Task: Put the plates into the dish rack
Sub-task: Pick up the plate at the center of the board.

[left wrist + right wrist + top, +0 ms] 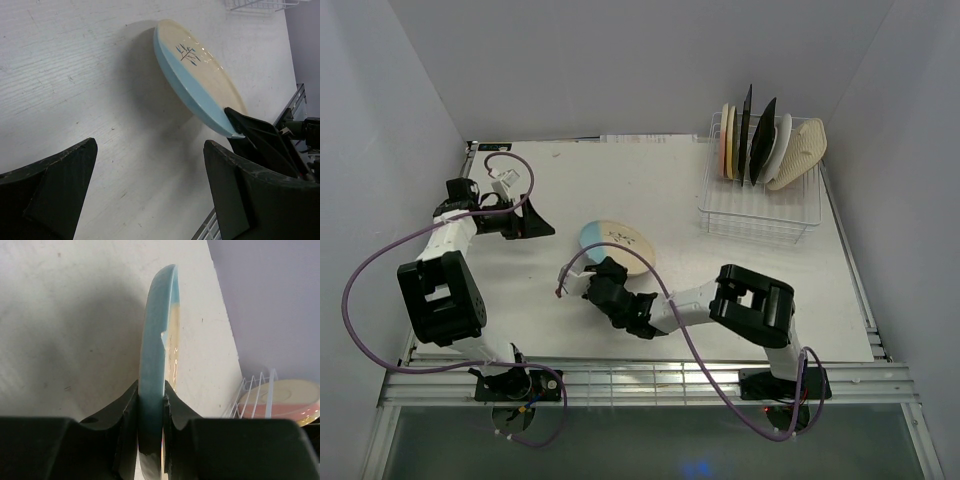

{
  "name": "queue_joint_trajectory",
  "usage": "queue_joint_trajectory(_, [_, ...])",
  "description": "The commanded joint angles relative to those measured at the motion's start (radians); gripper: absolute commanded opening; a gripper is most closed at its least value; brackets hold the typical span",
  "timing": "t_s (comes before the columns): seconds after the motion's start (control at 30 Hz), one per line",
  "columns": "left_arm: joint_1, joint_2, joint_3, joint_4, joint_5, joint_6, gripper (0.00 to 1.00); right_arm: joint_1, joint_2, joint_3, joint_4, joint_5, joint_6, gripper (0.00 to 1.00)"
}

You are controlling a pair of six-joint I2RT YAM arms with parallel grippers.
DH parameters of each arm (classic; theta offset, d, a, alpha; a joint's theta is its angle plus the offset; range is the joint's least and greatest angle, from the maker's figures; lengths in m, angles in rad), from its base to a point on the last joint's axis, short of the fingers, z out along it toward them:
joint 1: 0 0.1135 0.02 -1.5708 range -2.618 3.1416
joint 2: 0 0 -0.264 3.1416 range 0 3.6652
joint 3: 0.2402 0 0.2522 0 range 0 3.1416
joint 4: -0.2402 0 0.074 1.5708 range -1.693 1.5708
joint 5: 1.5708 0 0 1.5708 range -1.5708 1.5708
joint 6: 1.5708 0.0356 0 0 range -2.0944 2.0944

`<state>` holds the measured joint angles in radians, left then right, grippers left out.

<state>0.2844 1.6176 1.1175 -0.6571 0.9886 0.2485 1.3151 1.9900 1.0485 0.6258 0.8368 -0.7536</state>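
We see black blocky joint housings and white link tubes on both the left arm (440, 290) and the right arm (752, 305). A thin purple cable (360, 265) trails along each. The left gripper (150, 147) has broad matte-black wedge fingers (60, 185) with scuffed edges; the right gripper (151, 390) is black too, with a small round hole in one finger.

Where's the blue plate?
In the top view the blue plate is tilted near the middle of the table, its edge pinched by the right gripper, left of the dish rack.
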Motion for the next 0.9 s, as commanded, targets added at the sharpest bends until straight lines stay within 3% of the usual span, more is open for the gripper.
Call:
queue_joint_trajectory(0.0, [0.013, -0.025, -0.005, 0.025, 0.081, 0.029, 0.98, -0.037, -0.129, 0.018, -0.007, 0.002, 0.123, 0.08])
queue_joint_trajectory(0.3, [0.013, -0.065, -0.047, 0.080, 0.090, 0.025, 0.98, -0.200, -0.292, 0.123, -0.357, -0.203, 0.451, 0.08])
queue_joint_trajectory(0.87, [0.013, -0.156, -0.123, 0.194, 0.041, -0.025, 0.98, -0.422, -0.560, 0.215, -0.558, -0.401, 0.686, 0.08])
